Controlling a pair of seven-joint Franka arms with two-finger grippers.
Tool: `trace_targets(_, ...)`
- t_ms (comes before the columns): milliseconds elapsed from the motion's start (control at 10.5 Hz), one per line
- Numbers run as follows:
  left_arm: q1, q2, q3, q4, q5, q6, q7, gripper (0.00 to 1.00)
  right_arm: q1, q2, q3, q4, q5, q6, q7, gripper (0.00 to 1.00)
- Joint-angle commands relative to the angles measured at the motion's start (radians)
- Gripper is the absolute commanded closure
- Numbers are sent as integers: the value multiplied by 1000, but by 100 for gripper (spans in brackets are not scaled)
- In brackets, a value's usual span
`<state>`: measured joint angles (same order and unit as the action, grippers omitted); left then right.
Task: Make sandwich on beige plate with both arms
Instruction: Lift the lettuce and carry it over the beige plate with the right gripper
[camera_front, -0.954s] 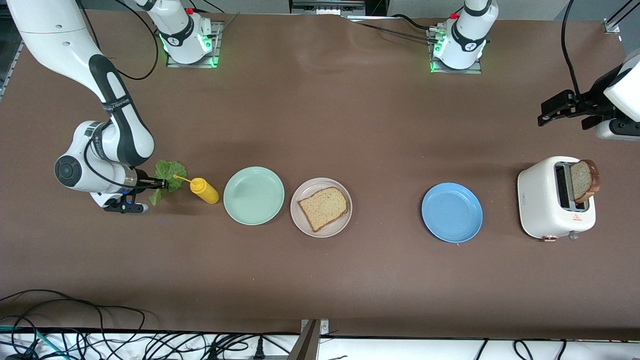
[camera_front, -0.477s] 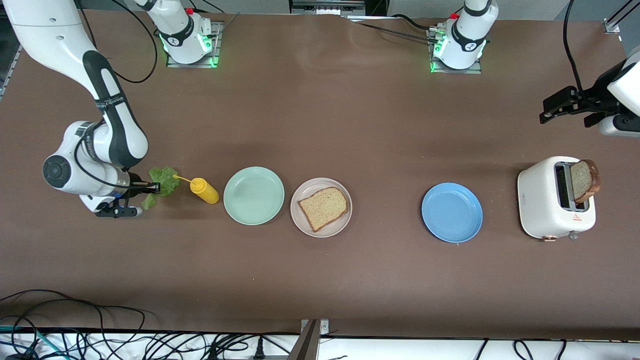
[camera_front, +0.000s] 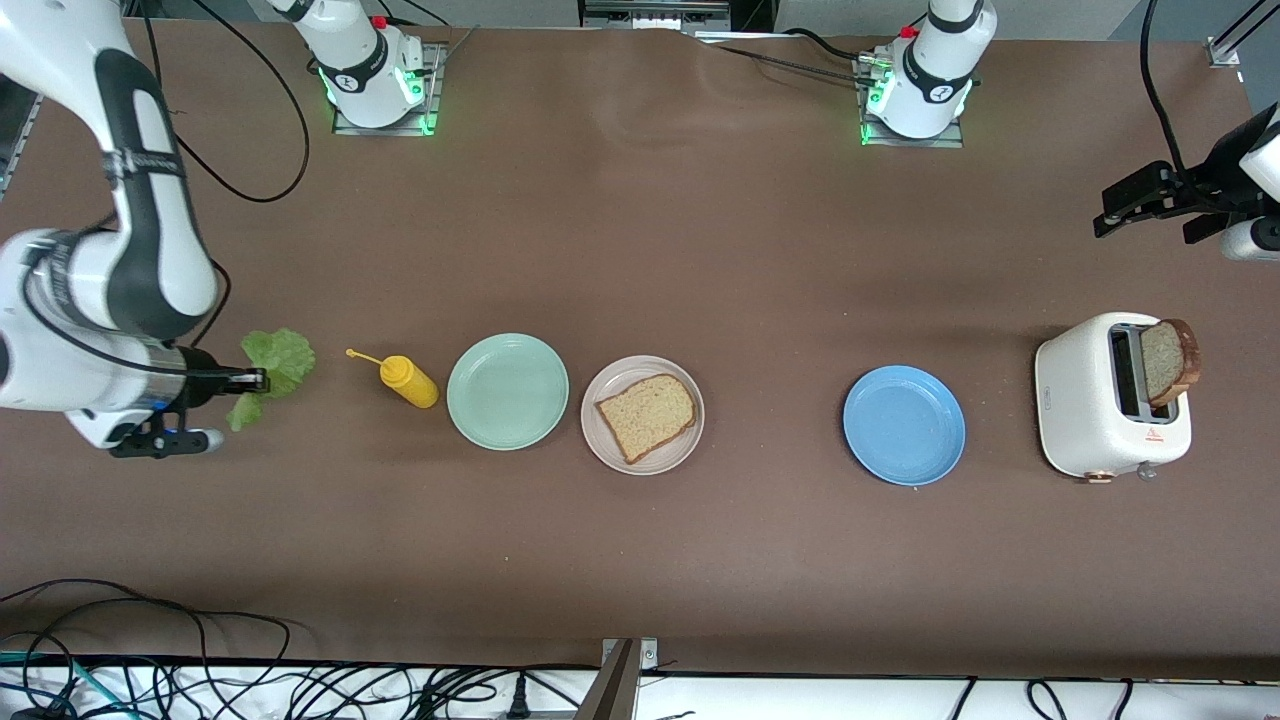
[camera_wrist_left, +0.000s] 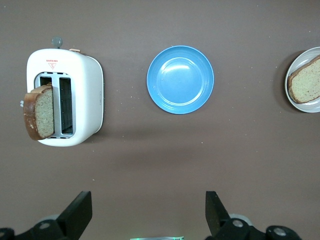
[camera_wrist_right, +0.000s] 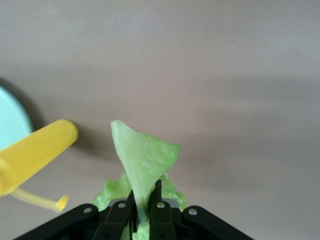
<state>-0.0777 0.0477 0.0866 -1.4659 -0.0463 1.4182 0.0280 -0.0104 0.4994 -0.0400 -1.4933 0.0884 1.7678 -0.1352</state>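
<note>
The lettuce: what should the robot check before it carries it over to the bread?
1. Right gripper shut on the lettuce leaf: ok.
2. Leaf lifted off the table: ok.
3. Bread slice lying flat on the beige plate, top bare: ok.
4. Mustard bottle and mint-green plate lie between leaf and beige plate: not ok, pass above them.
5. Left gripper open, up over the table near the toaster, waiting: ok.
6. Second slice sticking out of the toaster: ok.
</note>
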Motion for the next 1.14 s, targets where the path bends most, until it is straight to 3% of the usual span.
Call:
trace_targets(0, 27, 6, -5, 16, -10, -19, -3, 0, 3, 1, 5, 119, 1, -164, 29, 100)
trace_targets(191, 29, 6, -4, 16, -7, -19, 6, 0, 19, -15, 61, 133, 4, -179, 128, 100)
trace_targets(477, 29, 6, -4, 16, -4, -19, 4, 0, 78, -13, 188, 151, 2, -165, 485, 100)
trace_targets(763, 29, 6, -4, 16, -4, -19, 3, 0, 212, 28, 206, 153, 5, -65, 832, 100)
trace_targets(1049, 29, 8, -4, 16, -4, -18, 4, 0, 309, 97, 207, 150, 10, 131, 1107, 100)
